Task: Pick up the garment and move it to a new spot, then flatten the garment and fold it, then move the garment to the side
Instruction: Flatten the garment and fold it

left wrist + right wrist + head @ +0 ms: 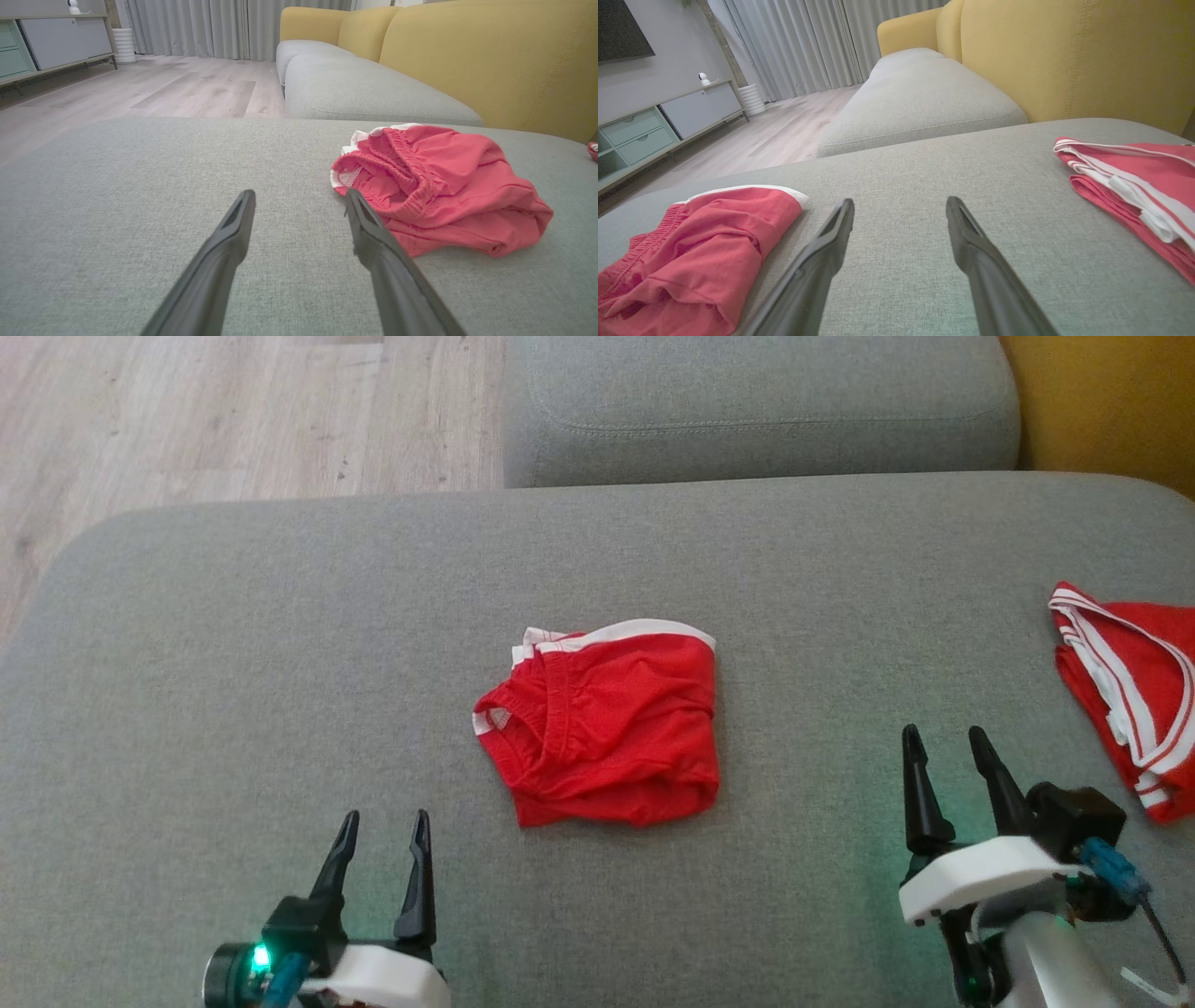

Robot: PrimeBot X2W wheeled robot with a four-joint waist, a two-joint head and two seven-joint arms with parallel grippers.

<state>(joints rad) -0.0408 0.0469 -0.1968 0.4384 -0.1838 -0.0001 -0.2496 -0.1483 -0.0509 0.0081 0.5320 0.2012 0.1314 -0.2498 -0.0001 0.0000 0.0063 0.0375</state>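
Red, two on grey sofa (280, 663): central garment (607, 728) folded, second garment (1130, 700) far right. Left end effector (385, 821), right end effector (943, 735): both spread apart, empty.

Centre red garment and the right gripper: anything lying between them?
Nothing: bare grey cushion between the centre red garment and the right gripper, as the head view shows.

Setting: wide grey woven-fabric sofa seat (280, 616), with a second grey seat cushion (747, 411) butted against its far edge. Mustard-yellow upholstered backrest (1064, 60) along one side. Pale wood-plank floor (233, 411). Grey pleated full-length curtains (798, 42) at the far end. Low cabinet with grey door and pale green drawers (654, 126) against a grey wall (668, 60); white ribbed cylinder (751, 99) beside it. Even, soft light.
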